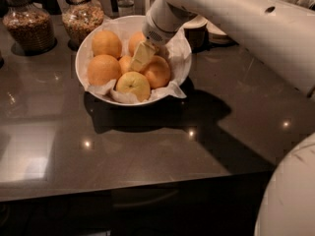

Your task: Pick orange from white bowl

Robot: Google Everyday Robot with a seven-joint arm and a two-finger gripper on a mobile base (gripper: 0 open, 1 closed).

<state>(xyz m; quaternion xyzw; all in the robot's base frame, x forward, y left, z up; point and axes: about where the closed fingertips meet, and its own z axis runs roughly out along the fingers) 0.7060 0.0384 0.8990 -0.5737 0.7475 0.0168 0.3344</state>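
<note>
The white bowl (88,45), lined with crumpled white paper, stands on the dark counter at upper left of centre. It holds several oranges, among them one at the left (103,69), one at the back (106,43) and one at the right (157,72), plus a yellowish fruit (133,84) at the front. My gripper (141,58) reaches down into the middle of the bowl from the upper right, among the fruit, touching the right orange's upper left side.
Two glass jars of grain or nuts (28,23) (81,14) stand behind the bowl at the left. A dark cup on a saucer (197,33) sits behind the bowl at the right. My white arm (246,23) crosses the upper right. The counter's front edge (123,183) runs below.
</note>
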